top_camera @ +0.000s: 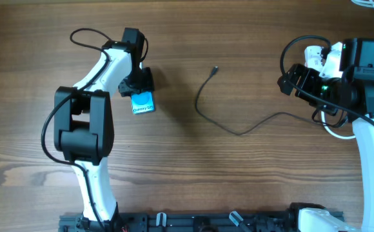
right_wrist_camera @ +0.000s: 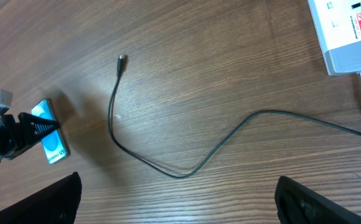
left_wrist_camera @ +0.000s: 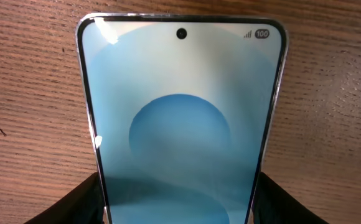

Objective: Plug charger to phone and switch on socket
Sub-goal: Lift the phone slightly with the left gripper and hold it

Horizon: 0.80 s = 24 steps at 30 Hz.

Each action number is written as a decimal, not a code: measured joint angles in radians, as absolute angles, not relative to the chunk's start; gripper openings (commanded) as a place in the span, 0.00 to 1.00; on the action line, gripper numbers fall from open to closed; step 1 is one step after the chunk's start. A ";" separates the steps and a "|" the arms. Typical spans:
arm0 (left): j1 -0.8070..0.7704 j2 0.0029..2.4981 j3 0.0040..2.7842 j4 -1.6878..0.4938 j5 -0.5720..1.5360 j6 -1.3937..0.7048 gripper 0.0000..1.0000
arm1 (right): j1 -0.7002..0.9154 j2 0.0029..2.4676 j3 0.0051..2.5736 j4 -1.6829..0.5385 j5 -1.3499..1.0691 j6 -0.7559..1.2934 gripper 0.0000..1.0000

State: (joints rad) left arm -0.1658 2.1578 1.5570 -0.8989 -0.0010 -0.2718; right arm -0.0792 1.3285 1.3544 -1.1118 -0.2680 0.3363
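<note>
The phone (top_camera: 143, 104) is a flat, glossy slab with rounded corners, a pale rim and a cyan wallpaper of curved shapes. It sits upper left of centre in the overhead view with its long axis running near top-to-bottom and its white text band at the lower end, and the left claw (top_camera: 139, 85) is clenched around its middle, dark fingers (left_wrist_camera: 75, 202) against both long edges. The charger (right_wrist_camera: 180, 177), a thin black cable, snakes loose over the wood-grain desk (top_camera: 251, 187) with its connector tip (right_wrist_camera: 121, 60) pointing up-frame, well apart from the phone, while the right claw (right_wrist_camera: 180, 208) hangs released and empty, the white, grey-ended socket (right_wrist_camera: 345, 28) at the upper right of its view.
</note>
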 measured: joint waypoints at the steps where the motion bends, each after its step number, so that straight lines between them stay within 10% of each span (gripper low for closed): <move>1: -0.166 2.150 1.544 -0.885 -0.001 -0.272 0.48 | -0.079 1.328 1.354 -1.112 -0.268 0.336 1.00; 10: -0.166 2.133 1.514 -0.855 -0.005 -0.279 0.75 | -0.079 1.328 1.354 -1.112 -0.268 0.336 1.00; 19: -0.168 2.131 1.511 -0.896 0.015 -0.292 0.60 | -0.079 1.328 1.354 -1.112 -0.268 0.336 1.00; 24: -0.168 2.130 1.510 -0.913 0.028 -0.300 0.83 | -0.079 1.328 1.354 -1.112 -0.268 0.336 1.00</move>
State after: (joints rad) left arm -0.1684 2.1304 1.5101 -0.9127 0.0280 -0.3000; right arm -0.0792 1.3285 1.3544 -1.1122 -0.2680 0.3363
